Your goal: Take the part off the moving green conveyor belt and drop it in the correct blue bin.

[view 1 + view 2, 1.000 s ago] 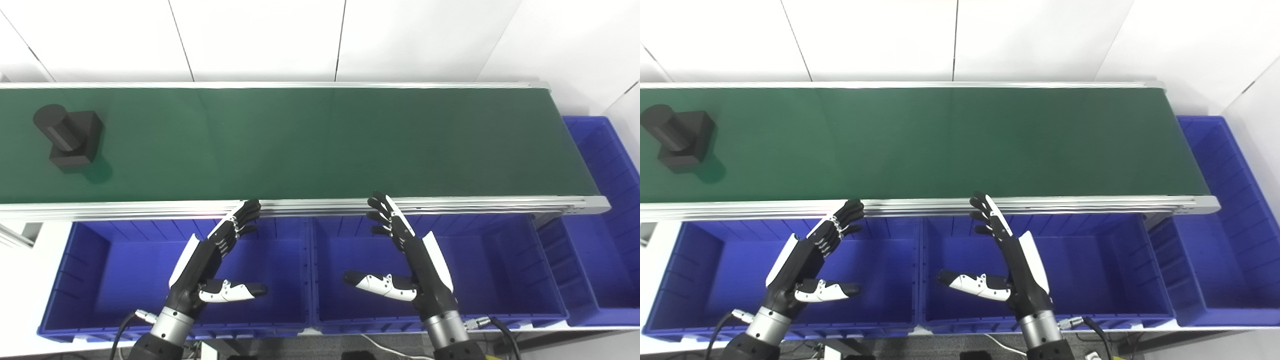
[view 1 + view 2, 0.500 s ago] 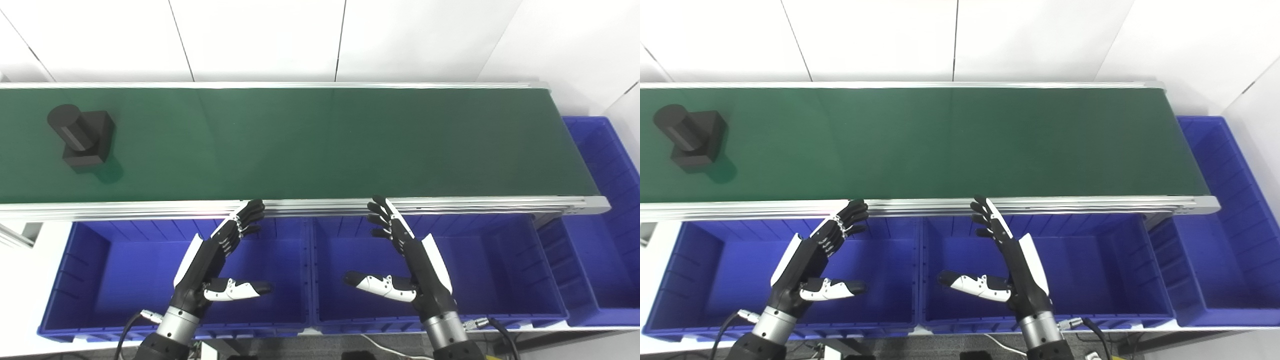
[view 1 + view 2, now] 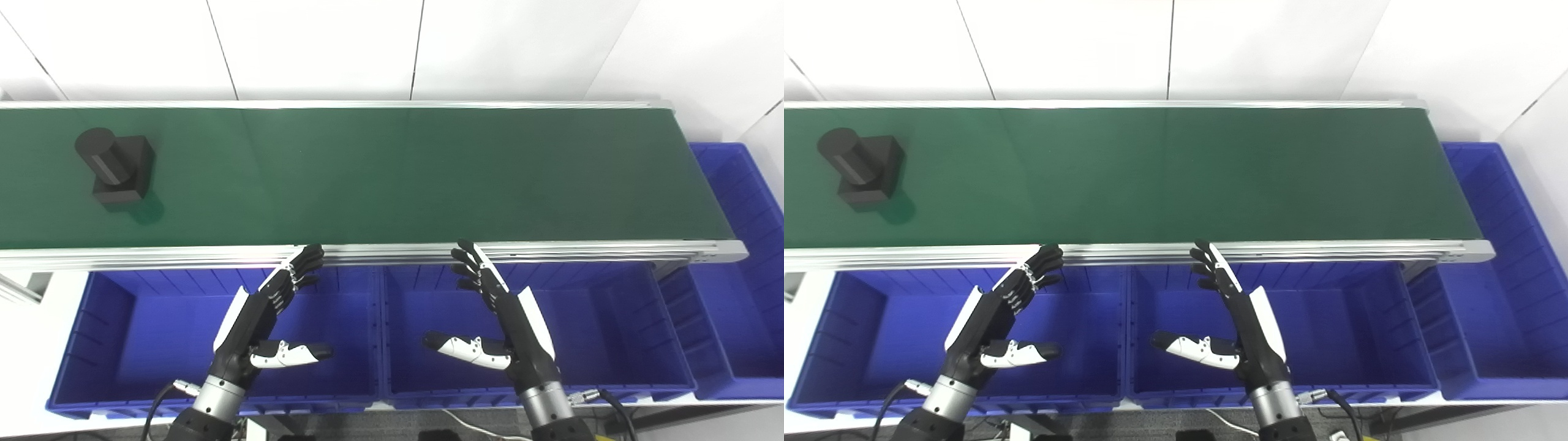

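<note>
Black part (image 3: 114,166) far left on belt (image 3: 392,177) | my left hand (image 3: 257,321) and right hand (image 3: 508,318) spread, empty, below belt | risk: mistimed grab knocks part off

Bright, even overhead lighting, white wall panels (image 3: 318,49) close to blown out. Green conveyor belt (image 3: 392,177) is matte, just a faint lighter sheen across the middle, no hard glare. The black part (image 3: 115,168) throws a short soft shadow down and to its right, so the light sits above and slightly behind-left. Part is so dark its surface detail is mostly lost. Blue bins (image 3: 214,331) saturated, floors lighter than walls, ribs readable. Aluminium rail (image 3: 367,252) has a thin specular line. Focus sharp across both views, no motion blur on part or either hand. Mild wide-angle bowing: belt edges converge toward the right, corners stretched.
</note>
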Motion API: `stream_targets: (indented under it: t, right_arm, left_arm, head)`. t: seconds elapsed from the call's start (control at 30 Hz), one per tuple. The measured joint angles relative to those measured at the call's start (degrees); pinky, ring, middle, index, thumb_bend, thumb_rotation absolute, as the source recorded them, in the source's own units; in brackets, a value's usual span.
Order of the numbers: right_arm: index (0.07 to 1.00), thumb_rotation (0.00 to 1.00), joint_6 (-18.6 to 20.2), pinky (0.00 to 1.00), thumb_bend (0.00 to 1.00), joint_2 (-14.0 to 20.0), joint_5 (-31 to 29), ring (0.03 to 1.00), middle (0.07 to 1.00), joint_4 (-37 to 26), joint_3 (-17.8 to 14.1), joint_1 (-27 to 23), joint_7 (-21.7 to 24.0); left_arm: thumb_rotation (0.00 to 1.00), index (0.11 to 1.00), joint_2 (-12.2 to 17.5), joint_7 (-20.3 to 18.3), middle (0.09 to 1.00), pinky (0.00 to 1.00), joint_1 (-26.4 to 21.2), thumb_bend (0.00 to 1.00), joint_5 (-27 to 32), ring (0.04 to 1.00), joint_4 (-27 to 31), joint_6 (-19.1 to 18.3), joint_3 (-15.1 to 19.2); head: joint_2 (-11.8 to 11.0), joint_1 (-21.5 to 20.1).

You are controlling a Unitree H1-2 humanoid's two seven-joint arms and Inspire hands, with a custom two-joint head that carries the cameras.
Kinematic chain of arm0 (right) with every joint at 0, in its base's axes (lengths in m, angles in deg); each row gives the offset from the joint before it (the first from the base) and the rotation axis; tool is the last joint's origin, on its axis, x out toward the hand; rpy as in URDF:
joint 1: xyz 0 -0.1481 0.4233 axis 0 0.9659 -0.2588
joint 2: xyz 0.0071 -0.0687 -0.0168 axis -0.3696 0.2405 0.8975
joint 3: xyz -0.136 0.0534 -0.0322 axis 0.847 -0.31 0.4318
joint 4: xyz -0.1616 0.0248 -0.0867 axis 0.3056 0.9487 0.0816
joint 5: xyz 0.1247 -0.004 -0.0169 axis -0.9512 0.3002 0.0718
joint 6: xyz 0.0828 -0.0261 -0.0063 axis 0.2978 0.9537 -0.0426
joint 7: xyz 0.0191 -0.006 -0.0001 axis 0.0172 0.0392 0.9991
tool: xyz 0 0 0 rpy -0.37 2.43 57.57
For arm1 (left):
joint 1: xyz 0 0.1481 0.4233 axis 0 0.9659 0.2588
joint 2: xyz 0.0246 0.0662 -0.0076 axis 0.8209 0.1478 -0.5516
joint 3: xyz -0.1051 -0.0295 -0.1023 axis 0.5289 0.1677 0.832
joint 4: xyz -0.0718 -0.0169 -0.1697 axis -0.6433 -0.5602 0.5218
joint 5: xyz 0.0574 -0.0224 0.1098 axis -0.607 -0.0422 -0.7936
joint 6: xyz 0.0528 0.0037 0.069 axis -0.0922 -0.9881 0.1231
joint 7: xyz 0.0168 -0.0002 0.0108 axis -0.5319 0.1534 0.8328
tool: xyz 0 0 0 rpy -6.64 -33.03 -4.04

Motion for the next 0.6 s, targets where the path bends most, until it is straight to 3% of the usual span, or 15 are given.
stream_targets:
  t: [0.23,0.4,0.6]
  right_arm:
    - [0.933,0.47,-0.06,0.79,0.81,-0.40,0.19,0.839,0.873,-3.86,-0.02,-1.08,0.00]
    - [0.931,0.47,0.86,0.78,0.81,-0.51,0.60,0.829,0.858,-7.30,-0.38,-8.50,0.78]
    - [0.925,0.45,5.90,0.77,0.83,-0.50,1.65,0.831,0.855,-7.44,-0.83,-15.60,2.90]
  left_arm:
    - [0.40,0.886,-0.33,0.58,0.899,0.82,-0.06,0.90,-0.43,0.880,-0.04,0.00,-0.46]
    - [0.40,0.888,-0.67,2.95,0.895,0.81,-0.54,0.90,-2.17,0.875,-0.65,0.00,-1.91]
    - [0.42,0.885,0.98,9.86,0.895,0.81,-0.53,0.92,-8.30,0.877,-1.09,0.00,-6.91]
  head:
    - [-1.05,2.63]
    - [-1.85,4.13]
    - [-3.95,8.43]
